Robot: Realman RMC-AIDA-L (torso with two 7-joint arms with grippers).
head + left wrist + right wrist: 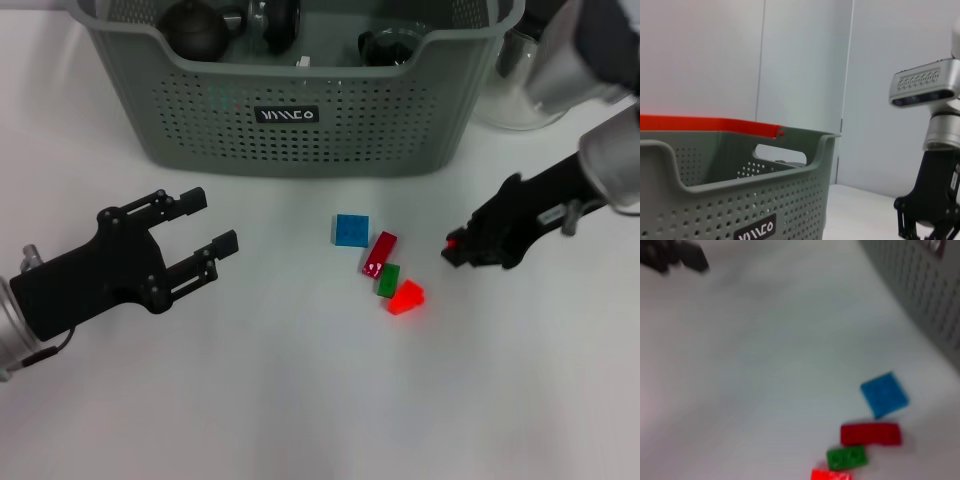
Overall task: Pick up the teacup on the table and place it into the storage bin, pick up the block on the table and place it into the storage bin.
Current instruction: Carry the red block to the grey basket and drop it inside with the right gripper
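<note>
The right tool [452, 250] (fingers hidden, can't tell) is off to the right of the orange block [405, 297]. The left tool [205, 232] waits, spread wide.

A plain white table [300, 400] filled the head view, its surface smooth and matt, lit evenly from above so that only faint, soft shadows lay on it. In the left wrist view the tabletop [865, 210] ran back to meet a pale grey-white wall [805, 65]. That wall was made of flat panels, divided by thin vertical seams; one seam ran down the left half and another, darker, nearer the middle. A small dark fitting [841, 124] sat on the second seam, low down. The light on the panels was cool and diffuse, slightly brighter towards the right. No window or floor showed.
</note>
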